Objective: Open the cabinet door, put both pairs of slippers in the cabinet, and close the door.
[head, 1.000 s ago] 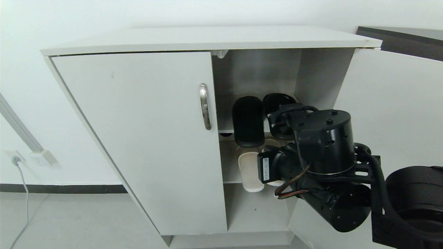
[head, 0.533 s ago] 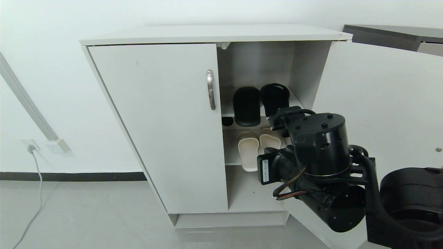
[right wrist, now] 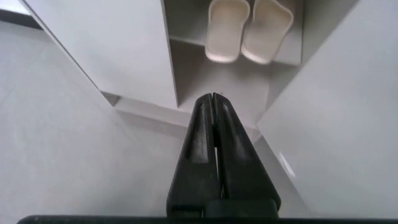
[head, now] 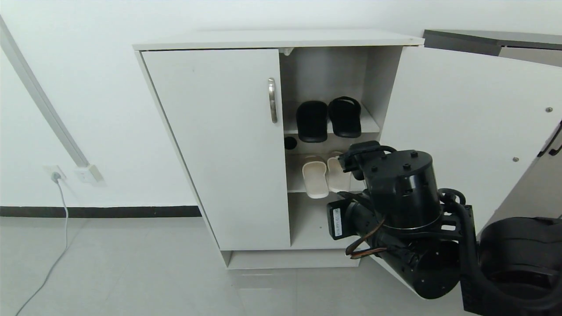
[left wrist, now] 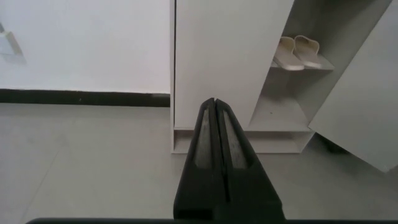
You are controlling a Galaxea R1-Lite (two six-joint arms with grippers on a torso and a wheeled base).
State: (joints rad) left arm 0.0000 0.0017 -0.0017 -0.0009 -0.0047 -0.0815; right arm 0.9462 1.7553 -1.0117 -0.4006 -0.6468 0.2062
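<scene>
Inside, the cabinet [head: 281, 38] holds two pairs of slippers, four in all: the black pair [head: 312, 121] side by side on the upper shelf, the white pair [head: 315, 177] side by side on the shelf below, toes inward. Of its two doors, the left door [head: 219, 145] is closed, with one metal handle [head: 272, 100] near its inner edge, and the right door [head: 461, 123] stands wide open, two small screws showing on its inner face. The right arm [head: 404, 188] sits in front of the lower right of the opening. The right claw [right wrist: 213, 99] has its fingers pressed together on nothing, above the floor in front of the cabinet's foot, below the white pair. The left claw [left wrist: 214, 102] is likewise pinched closed and empty, over the floor before the left door. Since a second ago the head camera has drawn back, so the whole cabinet and more floor come into view; both pairs lie on the same shelves and the right door stays open. One white label [head: 336, 221] on the arm carries print too small to read. One socket [head: 55, 176] with a cable sits on the wall.
</scene>
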